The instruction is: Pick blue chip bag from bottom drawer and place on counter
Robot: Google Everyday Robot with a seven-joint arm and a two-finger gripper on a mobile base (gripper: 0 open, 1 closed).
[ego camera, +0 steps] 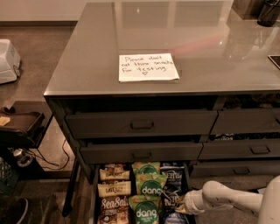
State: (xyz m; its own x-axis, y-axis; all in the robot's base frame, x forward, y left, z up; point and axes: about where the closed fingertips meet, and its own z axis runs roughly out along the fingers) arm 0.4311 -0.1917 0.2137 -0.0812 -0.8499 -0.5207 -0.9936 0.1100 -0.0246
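The bottom drawer (93,197) is pulled open and holds rows of snack bags. The blue chip bag (173,175), dark navy with white lettering, lies in the right column behind a second blue bag (176,218). My gripper (178,204) reaches in from the lower right on a white arm (227,199). It is low over the right column, just in front of the blue chip bag. The counter (192,35) above bears a white handwritten note (148,67).
Green "dang" bags (151,189) fill the middle column and brown "SeaSalt" bags (113,205) the left one. Shallower grey drawers (141,124) with pull handles sit above. A dark cart (19,127) and cables stand at the left. A dark object (267,13) is on the counter's far right.
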